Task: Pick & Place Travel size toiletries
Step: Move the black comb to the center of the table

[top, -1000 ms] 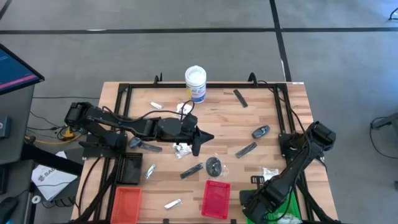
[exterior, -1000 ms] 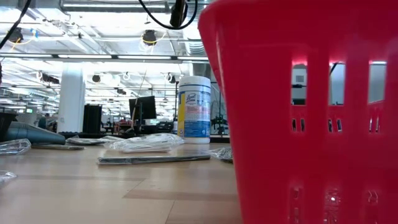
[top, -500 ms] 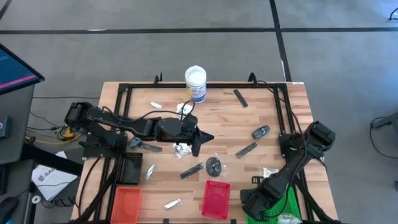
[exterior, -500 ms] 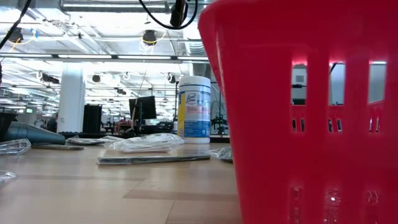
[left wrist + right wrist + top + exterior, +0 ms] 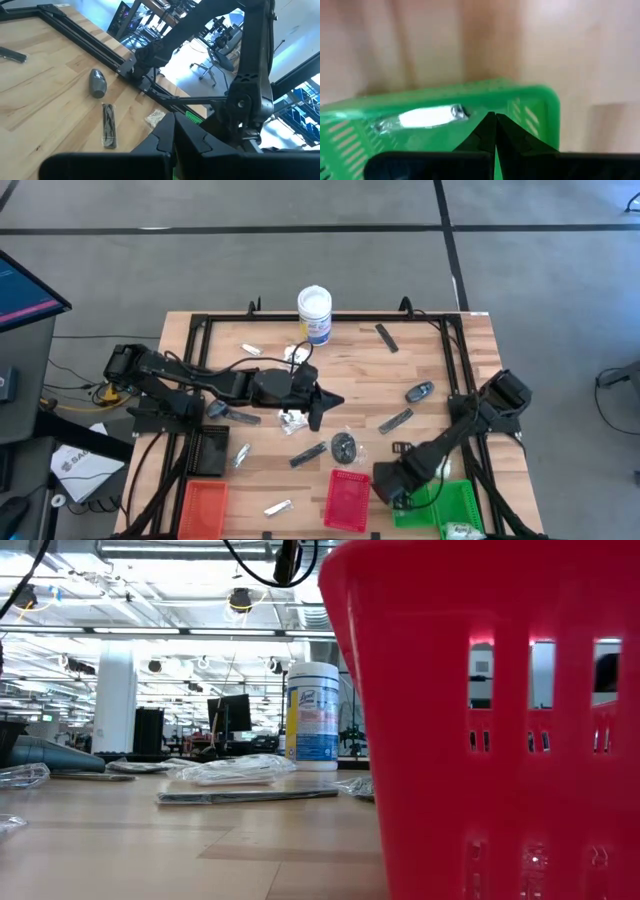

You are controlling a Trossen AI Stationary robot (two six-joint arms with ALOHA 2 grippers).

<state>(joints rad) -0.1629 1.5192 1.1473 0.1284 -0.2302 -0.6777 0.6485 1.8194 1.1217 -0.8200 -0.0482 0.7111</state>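
We see four trays along the table's near edge: an orange tray, a red tray and two green trays. The right green one holds a clear packet with white contents at its near right corner; the right wrist view shows another, slim packet lying inside the left green one. We cannot make out anything in the orange or red trays. The right gripper hangs over the corner of the left green tray, fingers pressed together, holding nothing. The left gripper sits mid-table with fingers closed, empty, just beside a small clear packet. The other toiletries lie loose on the wood: a dark disc, black sticks and, a grey sachet, a grey tube. A white tub stands upright at the far edge.
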